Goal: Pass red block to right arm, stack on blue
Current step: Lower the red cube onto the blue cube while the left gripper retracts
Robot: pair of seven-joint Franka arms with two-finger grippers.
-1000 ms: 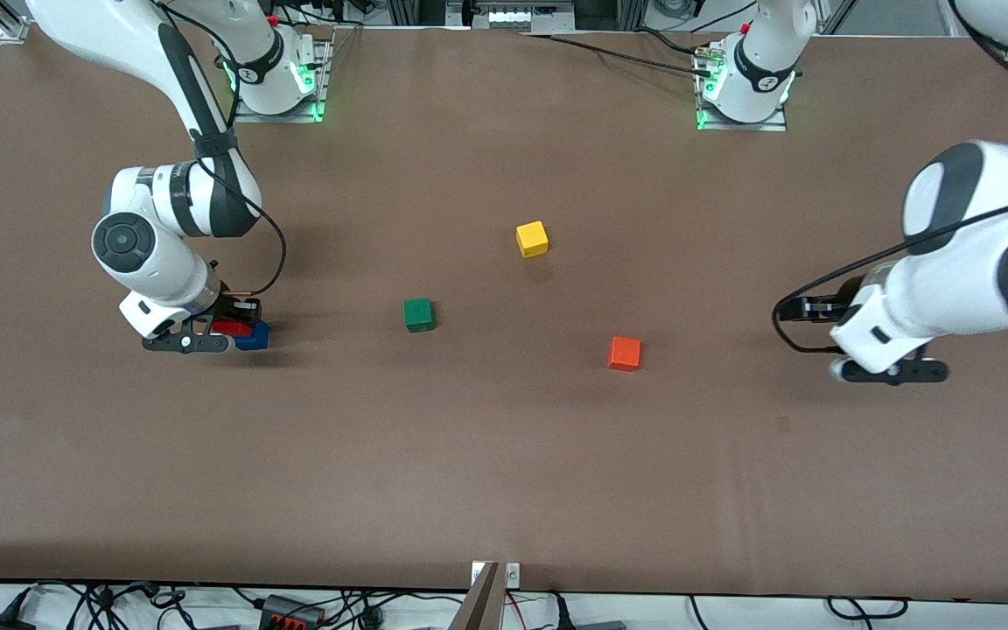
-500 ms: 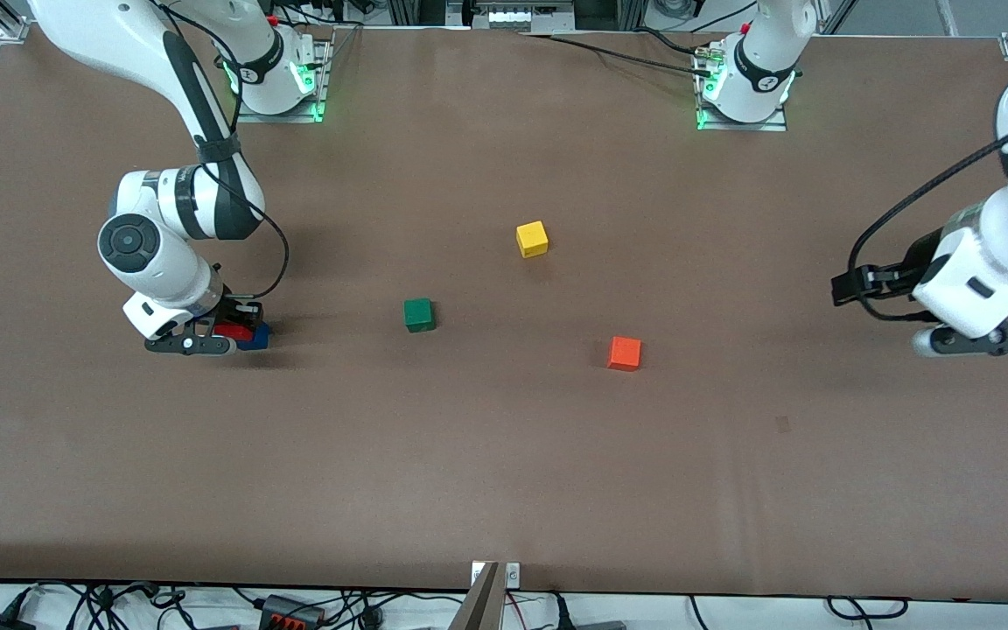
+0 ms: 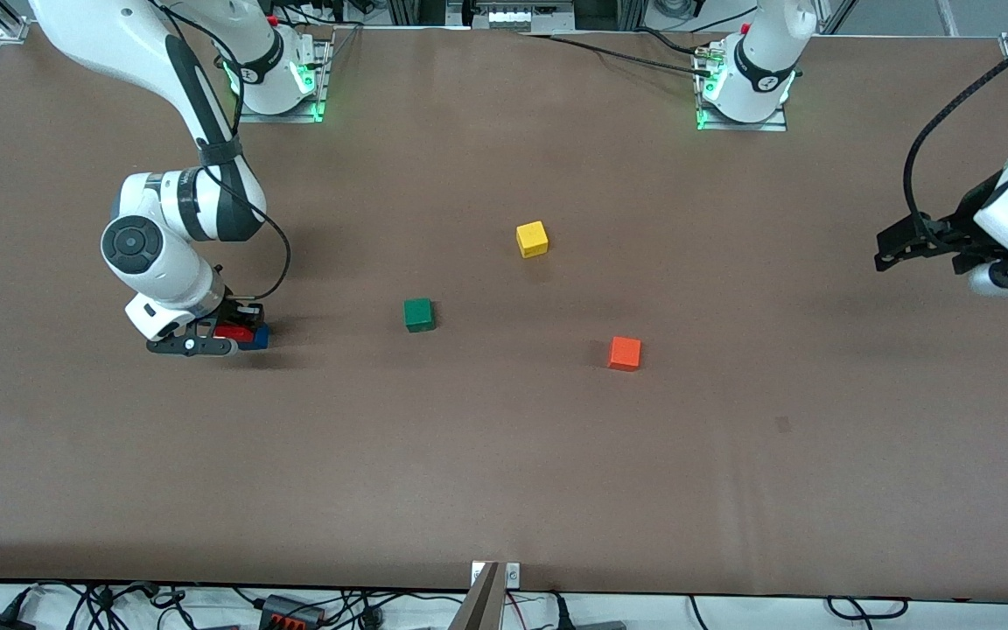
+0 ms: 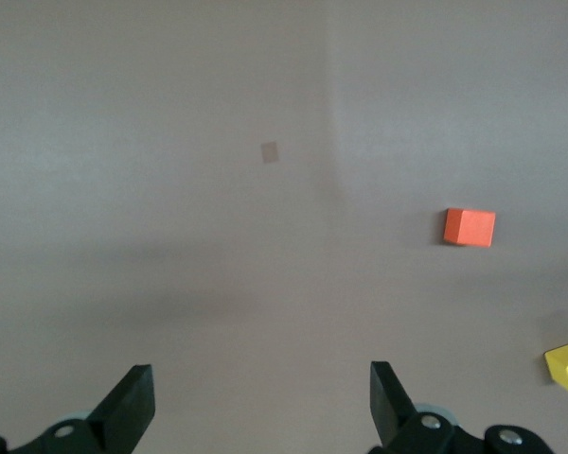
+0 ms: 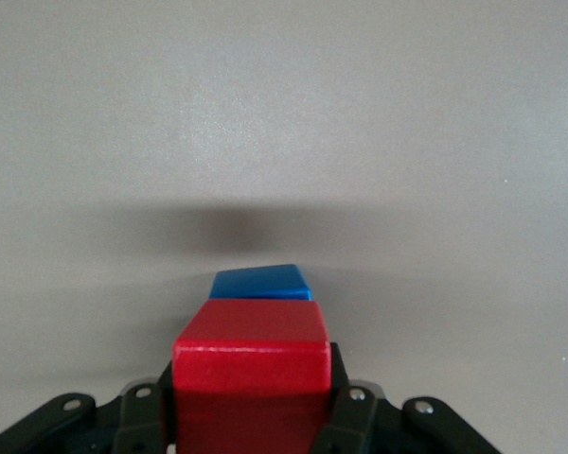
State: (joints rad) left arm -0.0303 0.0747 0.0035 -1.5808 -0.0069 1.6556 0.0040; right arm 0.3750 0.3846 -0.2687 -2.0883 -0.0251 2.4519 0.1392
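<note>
The right gripper (image 3: pixel 226 337) is clamped on the red block (image 5: pixel 252 364), held just over the blue block (image 5: pixel 261 283) at the right arm's end of the table (image 3: pixel 504 455); from the wrist view blue pokes out past red, so they look not quite lined up. The left gripper (image 3: pixel 924 249) is still rising, jaws wide and empty, over the table's other end. Open room all round; the green block (image 3: pixel 418 314) is well apart
</note>
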